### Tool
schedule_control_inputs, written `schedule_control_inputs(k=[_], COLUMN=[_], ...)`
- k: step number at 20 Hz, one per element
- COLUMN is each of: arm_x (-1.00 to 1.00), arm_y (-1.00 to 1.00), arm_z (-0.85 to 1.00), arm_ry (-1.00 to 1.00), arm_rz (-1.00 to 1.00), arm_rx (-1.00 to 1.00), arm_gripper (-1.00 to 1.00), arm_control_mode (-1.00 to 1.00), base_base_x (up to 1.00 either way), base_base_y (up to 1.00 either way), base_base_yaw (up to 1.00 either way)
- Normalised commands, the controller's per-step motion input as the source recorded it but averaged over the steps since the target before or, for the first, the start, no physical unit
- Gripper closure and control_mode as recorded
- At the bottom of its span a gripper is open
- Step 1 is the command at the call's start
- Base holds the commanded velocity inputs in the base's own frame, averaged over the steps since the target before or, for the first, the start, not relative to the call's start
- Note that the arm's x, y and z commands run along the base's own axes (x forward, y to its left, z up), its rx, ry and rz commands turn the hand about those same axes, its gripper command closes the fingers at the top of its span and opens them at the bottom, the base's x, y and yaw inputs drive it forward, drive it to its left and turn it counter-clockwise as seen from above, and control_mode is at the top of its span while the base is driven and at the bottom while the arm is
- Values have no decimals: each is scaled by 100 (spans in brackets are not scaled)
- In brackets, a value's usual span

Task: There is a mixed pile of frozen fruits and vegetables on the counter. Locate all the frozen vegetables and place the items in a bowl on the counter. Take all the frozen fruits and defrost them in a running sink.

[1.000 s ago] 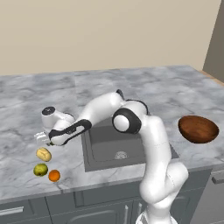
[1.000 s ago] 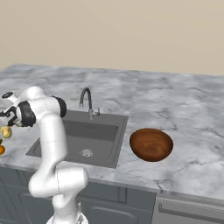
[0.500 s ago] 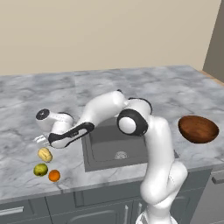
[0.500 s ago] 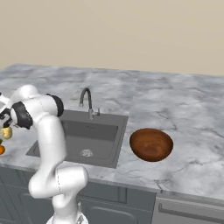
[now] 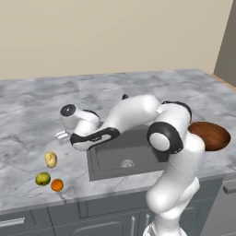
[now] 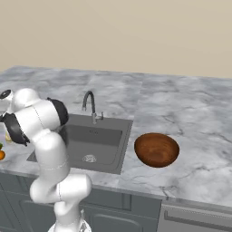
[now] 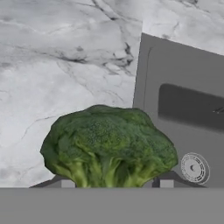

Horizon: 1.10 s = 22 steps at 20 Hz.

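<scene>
My gripper [image 7: 117,183] is shut on the dark green broccoli floret [image 7: 109,148], held above the marbled counter [image 7: 57,65] just beside the sink's [image 7: 183,105] left edge. In the left base view the gripper [image 5: 62,135] hangs left of the sink [image 5: 124,154], above the rest of the pile. There the pale potato [image 5: 50,159], the yellow-green fruit [image 5: 43,178] and the orange ball [image 5: 57,185] lie near the counter's front edge. The reddish-brown bowl [image 5: 209,135] stands right of the sink; it is also in the right base view [image 6: 156,149].
A curved grey faucet [image 6: 90,104] stands behind the basin, and the round drain [image 7: 193,168] lies in its floor. My own arm spans the sink's back and right side in the left base view. The counter's front edge runs close to the pile.
The hand has swung to the right, from over the pile toward the sink's left edge, carrying the broccoli. The potato has shifted slightly; the fruit and orange ball have stayed in place.
</scene>
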Motion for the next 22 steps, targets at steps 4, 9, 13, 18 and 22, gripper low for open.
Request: schedule_control_inputs(k=[4, 9, 13, 18, 22], arm_x=[-30, -29, -33, -37, -12], arm_y=[-100, -99, -76, -76, -84], arm_z=[50, 47, 34, 31, 33], arm_ry=[-2, 0, 0, 0, 2], arm_rz=[0, 0, 0, 0, 0], arm_rx=[17, 17, 5, 7, 4], arm_gripper=[100, 100, 100, 100, 100], arm_control_mode=[-100, -100, -100, -100, -100], base_base_x=[0, 0, 0, 0, 0], base_base_y=[0, 0, 0, 0, 0], base_base_yaw=[0, 0, 0, 0, 0])
